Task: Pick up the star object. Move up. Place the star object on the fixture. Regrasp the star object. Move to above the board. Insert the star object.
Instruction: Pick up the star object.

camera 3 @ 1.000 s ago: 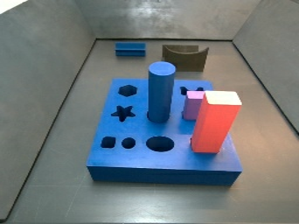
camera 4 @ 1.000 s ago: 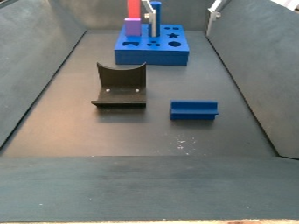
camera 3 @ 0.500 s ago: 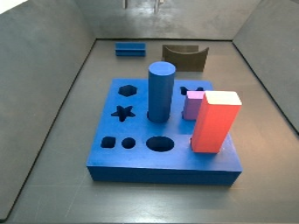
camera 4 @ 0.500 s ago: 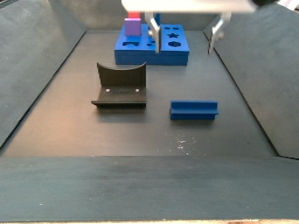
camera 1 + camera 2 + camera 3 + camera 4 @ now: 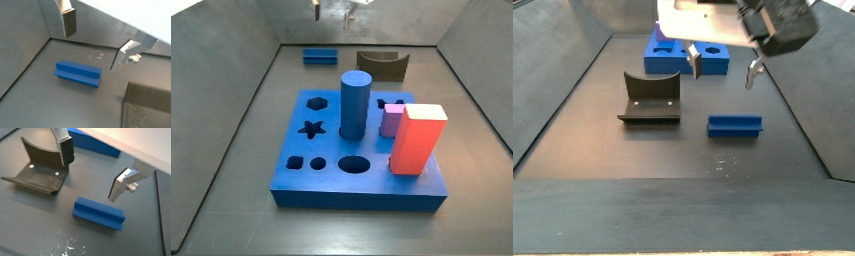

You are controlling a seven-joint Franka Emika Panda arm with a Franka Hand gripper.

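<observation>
Overhead, gripper (image 5: pixel 722 61) spread wide and empty, upper centre of a side view. Star object (image 5: pixel 735 125) flat on floor, right of centre, beside fixture (image 5: pixel 649 100). Risks clipping a ridge if descending off-centre.

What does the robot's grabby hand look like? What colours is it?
The gripper has two flat silver metal fingers with dark pads on their inner faces. One finger has a small round silver screw on it. In a side view, the gripper hangs from a boxy white body with a black block, likely a camera, mounted beside it. No cables or markings show.
</observation>
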